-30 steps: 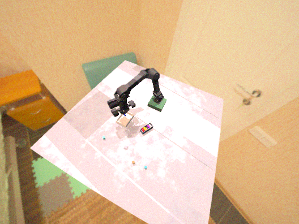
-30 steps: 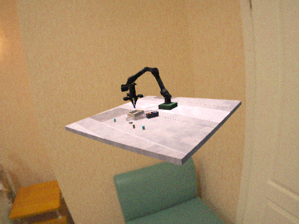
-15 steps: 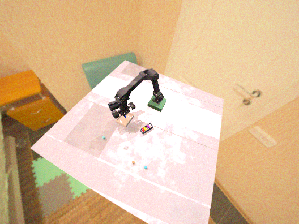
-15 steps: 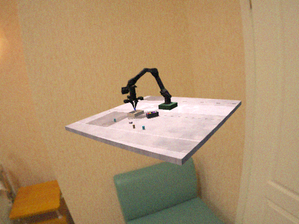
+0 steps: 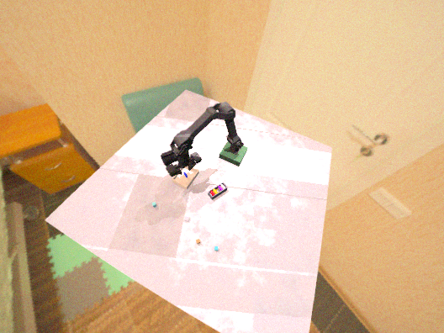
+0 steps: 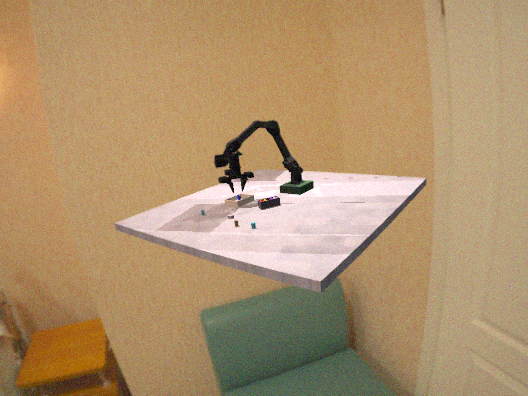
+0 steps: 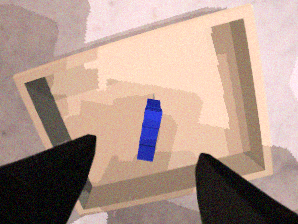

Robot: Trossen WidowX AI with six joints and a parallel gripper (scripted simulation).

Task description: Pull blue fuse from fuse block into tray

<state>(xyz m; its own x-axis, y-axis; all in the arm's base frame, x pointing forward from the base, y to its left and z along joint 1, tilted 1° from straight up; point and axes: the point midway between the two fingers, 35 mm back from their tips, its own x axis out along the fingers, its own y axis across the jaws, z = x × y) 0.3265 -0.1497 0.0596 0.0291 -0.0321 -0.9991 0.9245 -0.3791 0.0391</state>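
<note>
Claw [image 7: 142, 172]: fingers spread apart, gripping nothing, hovering over tray [image 7: 240, 65]. Blue fuse [image 7: 150, 130]: lying on tray floor directly beneath claw, between both fingertips, touching neither.

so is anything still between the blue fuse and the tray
Nothing visible. The blue fuse already lies on the floor of the tray, and the gripper above it is open, fingers apart and clear of it.
</note>
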